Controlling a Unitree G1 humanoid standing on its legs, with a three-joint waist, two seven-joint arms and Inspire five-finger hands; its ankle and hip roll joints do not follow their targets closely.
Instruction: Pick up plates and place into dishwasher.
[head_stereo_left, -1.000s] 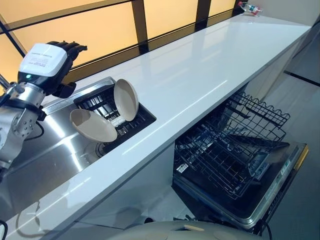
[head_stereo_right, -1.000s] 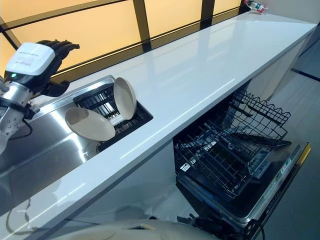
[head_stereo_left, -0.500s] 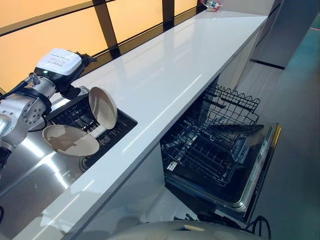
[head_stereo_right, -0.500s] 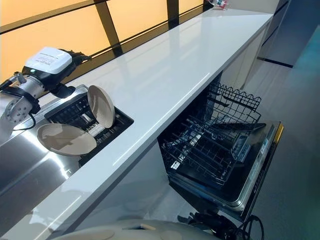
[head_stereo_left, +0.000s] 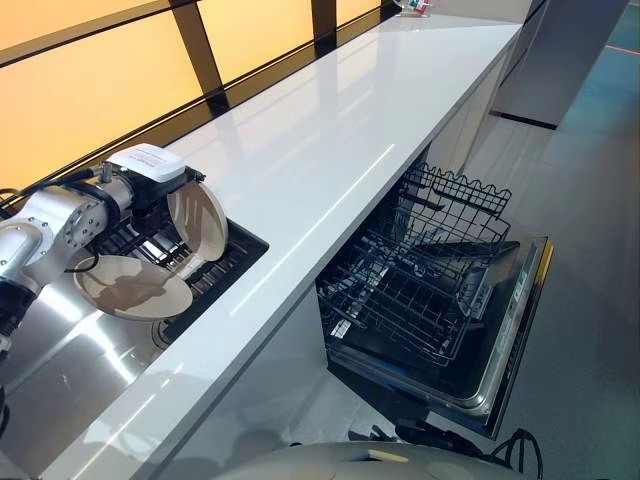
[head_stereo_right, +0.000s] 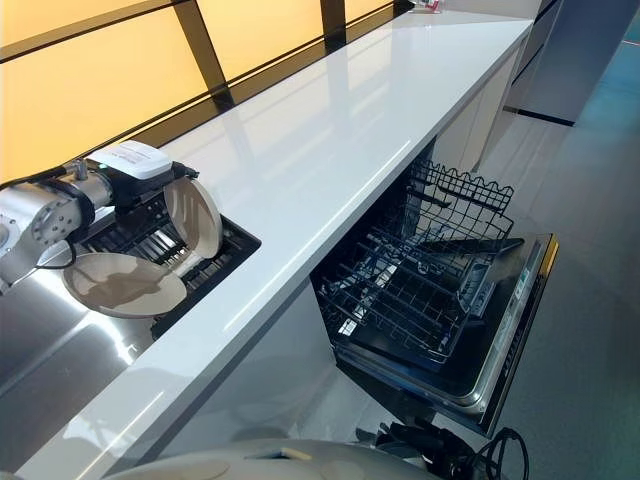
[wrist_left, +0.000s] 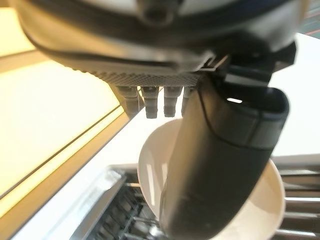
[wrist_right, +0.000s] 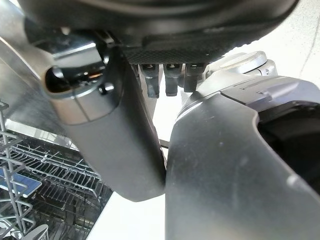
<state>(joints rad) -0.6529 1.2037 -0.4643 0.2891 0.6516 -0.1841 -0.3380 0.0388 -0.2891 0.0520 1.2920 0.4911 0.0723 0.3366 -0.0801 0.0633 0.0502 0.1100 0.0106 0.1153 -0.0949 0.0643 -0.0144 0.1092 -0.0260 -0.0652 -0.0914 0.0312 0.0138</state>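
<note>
**Reaching for the upright plate at the sink rack**

Starting at the left, the steel sink (head_stereo_left: 60, 350) lay sunk in the white counter (head_stereo_left: 330, 130), with a black dish rack (head_stereo_left: 215, 265) set into its right part. The left hand (head_stereo_left: 150, 175) hung over the rack, right at the top rim of the upright plate (head_stereo_left: 197, 220). In the left wrist view the thumb (wrist_left: 225, 165) lay across the front of that plate (wrist_left: 272, 200) while the fingers (wrist_left: 150, 102) pointed straight out above its rim, loose and not curled; whether the thumb actually touched the plate could not be told. The upright plate stood on edge in the rack, leaning a little, its hollow face turned towards the sink. Just beside it to the left, a second plate (head_stereo_left: 132, 287) lay tilted, nearly flat, its right edge resting on the rack and the rest of it over the sink basin.

Further right the counter ran on, long and glossy. Below its front edge the dishwasher (head_stereo_left: 500, 330) stood open, door down, with the wire basket (head_stereo_left: 425, 285) pulled out. Both plates were well apart from it.

In the right wrist view the right hand (wrist_right: 125, 150) showed its thumb and fingers (wrist_right: 172, 80) straight and holding nothing, with wire basket (wrist_right: 45, 175) rods beneath.
</note>
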